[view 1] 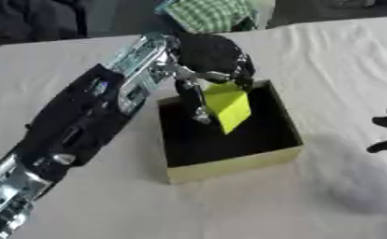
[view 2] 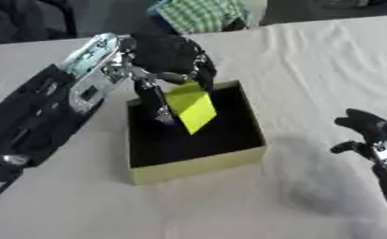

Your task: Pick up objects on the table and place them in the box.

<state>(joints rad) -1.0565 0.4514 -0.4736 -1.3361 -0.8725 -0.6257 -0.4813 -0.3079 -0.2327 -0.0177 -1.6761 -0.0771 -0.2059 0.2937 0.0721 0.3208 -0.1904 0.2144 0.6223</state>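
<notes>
My left hand (view 1: 209, 60) hangs over the open box (view 1: 233, 163), its fingers curled around a yellow-green block (view 1: 229, 107). The block dangles point-down above the box's black inside, clear of the floor as far as I can tell. The box has pale yellow walls and sits in the middle of the white-clothed table. My right hand (view 2: 376, 135) rests at the right edge of the table, fingers relaxed and holding nothing.
A white cloth (view 1: 327, 60) covers the table, wrinkled toward the back right. A green checked item (view 1: 205, 14) lies at the far edge behind the box. Dark shapes fill the far left corner beyond the table.
</notes>
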